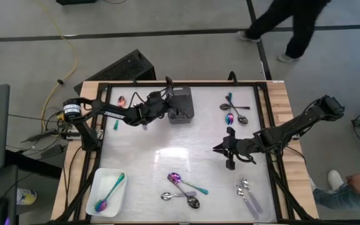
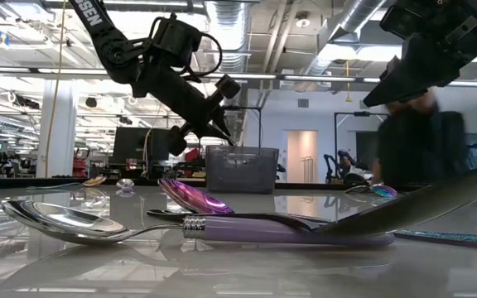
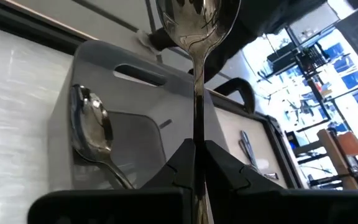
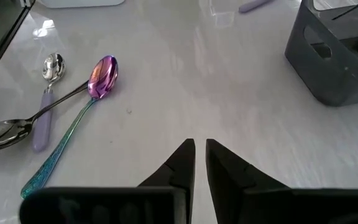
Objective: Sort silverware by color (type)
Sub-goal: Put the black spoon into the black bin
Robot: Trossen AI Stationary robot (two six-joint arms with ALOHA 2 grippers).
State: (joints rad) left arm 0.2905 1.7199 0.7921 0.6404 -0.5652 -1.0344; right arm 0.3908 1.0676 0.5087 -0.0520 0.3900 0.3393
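Observation:
My left gripper (image 3: 197,163) hangs over the dark grey bin (image 1: 182,97) at the table's far side and is shut on a dark shiny spoon (image 3: 197,25). Another dark spoon (image 3: 92,127) lies inside the bin (image 3: 129,134). My right gripper (image 4: 200,157) hovers slightly open over the bare table right of centre (image 1: 222,149), touching nothing. A rainbow spoon (image 4: 91,102) lies on the table ahead of it, next to a silver spoon with a lilac handle (image 4: 45,99). In the low view my left gripper (image 2: 215,114) is above the bin (image 2: 240,168). My left gripper pinches the dark spoon's handle (image 3: 197,134) between its two fingers. The spoon runs along the fingers and its bowl (image 3: 197,18) sticks out ahead of them. It is lifted clear, slanting down over the bin.
A white tray (image 1: 99,201) at the near left corner holds a rainbow spoon (image 1: 110,190). Other spoons lie near centre (image 1: 183,187), near right (image 1: 247,195), far right (image 1: 233,112) and far left (image 1: 122,100). A black frame (image 1: 262,112) rims the table. A person walks beyond the far edge (image 1: 292,25).

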